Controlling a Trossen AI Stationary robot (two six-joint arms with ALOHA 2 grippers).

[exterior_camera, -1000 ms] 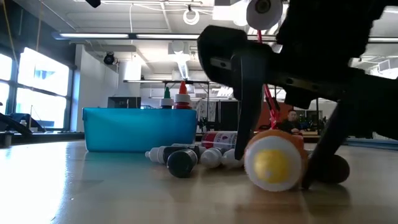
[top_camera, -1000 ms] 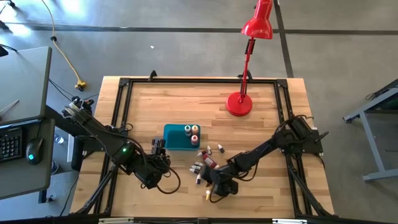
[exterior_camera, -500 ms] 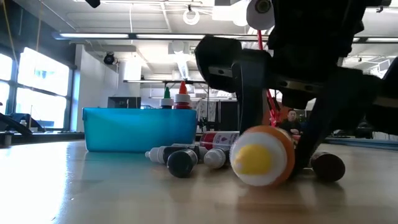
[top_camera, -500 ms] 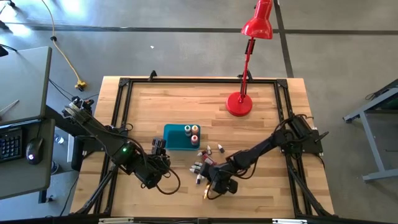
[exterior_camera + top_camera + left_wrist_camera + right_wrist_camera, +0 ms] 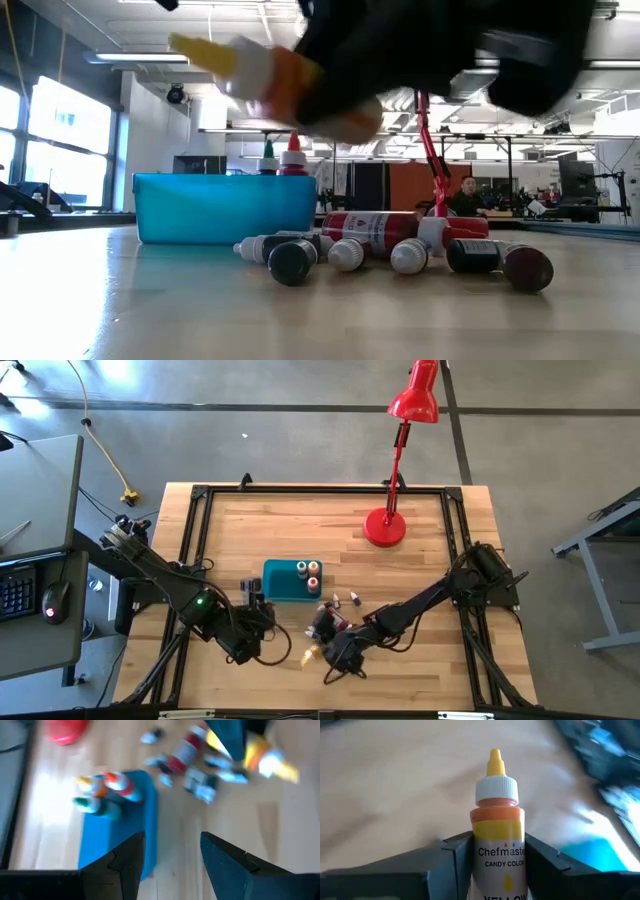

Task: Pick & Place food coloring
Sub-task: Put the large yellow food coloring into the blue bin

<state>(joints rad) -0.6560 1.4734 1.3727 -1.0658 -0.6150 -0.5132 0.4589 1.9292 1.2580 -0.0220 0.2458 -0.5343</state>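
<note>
**Yellow bottle up off the wood**

The right gripper [image 5: 497, 865] is pinching the yellow bottle [image 5: 498, 835] by its body, one dark finger on each side of the label, and carrying it clear of the table [image 5: 400, 560]. In the right wrist view the bottle is showing a ribbed white collar, a small pointed yellow tip and an orange band under the cap; the label is reading "Chefmaster Candy Color". From above it is sitting near the table's front, tip pointing toward the left arm.

The low view is showing it tilted, tip leading, hanging high above the pile [image 5: 400, 250]. That pile is lying on its side on the pale plank top: smooth round-capped bottles, a red-labelled one, several dark ones, touching or nearly so. Bare wood is lying open in front of them.

The tub [image 5: 290, 580] is a smooth teal plastic rectangle with straight walls, just beside the pile. Three bottles [image 5: 308, 570] are standing upright in one end; the rest of it is open.

The left gripper [image 5: 170, 855] is hovering just beside the tub, fingers spread, holding nothing.

A glossy red lamp [image 5: 385, 525] is standing well apart at the far side. A black frame is running around the table's edges.
</note>
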